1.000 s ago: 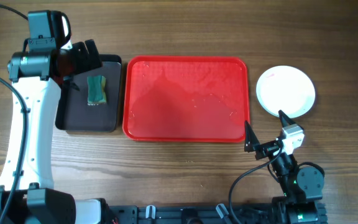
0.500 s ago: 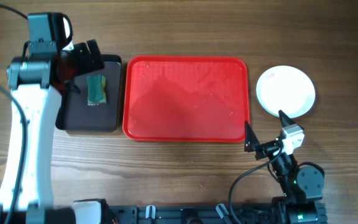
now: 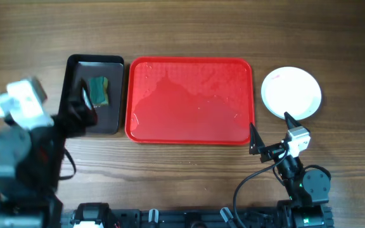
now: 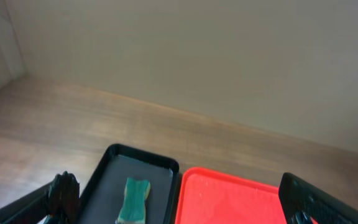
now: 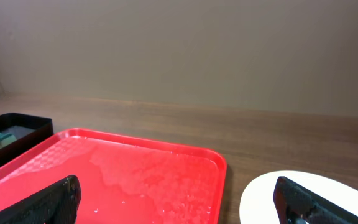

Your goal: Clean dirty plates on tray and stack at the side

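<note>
The red tray [image 3: 189, 101] lies mid-table, wet and with no plates on it; it also shows in the left wrist view [image 4: 229, 199] and the right wrist view [image 5: 148, 174]. A white plate [image 3: 291, 93] lies on the table right of the tray and shows in the right wrist view [image 5: 272, 199]. I cannot tell whether other plates lie under it; no mint-blue plate shows. My left gripper [image 3: 84, 109] [image 4: 178, 193] is open and empty, raised high by the left edge of the black tray. My right gripper [image 3: 271, 135] [image 5: 176, 186] is open and empty, near the red tray's front right corner.
A narrow black tray [image 3: 109, 114] [image 4: 114, 180] [image 5: 11, 127] lies left of the red tray. It holds a green sponge [image 3: 98, 89] [image 4: 133, 200]. The left arm's body fills the front left of the table. The right arm's base is at the front right.
My left arm has pulled back from over the black tray toward the front left. The sponge stays in the black tray. The right arm has not moved.
</note>
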`<act>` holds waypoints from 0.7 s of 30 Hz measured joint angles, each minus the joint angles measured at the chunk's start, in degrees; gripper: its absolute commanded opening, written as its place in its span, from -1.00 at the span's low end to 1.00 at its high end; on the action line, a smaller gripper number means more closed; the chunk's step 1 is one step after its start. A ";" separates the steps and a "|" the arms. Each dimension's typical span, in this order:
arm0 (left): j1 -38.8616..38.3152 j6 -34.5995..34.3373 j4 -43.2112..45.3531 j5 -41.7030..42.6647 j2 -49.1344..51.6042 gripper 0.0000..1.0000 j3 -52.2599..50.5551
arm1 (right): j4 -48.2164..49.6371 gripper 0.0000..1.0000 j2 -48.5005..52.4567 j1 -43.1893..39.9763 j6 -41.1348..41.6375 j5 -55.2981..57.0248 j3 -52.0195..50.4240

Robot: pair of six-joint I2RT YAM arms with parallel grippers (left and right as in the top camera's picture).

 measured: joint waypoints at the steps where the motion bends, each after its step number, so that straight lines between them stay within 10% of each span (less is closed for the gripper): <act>1: 0.00 0.00 1.60 0.31 -2.34 1.00 -3.76 | 0.00 0.99 0.00 0.00 0.02 0.00 0.00; 21: -1.46 -0.59 36.39 4.90 -34.95 1.00 -54.62 | 0.02 0.99 0.00 0.00 0.02 0.20 0.00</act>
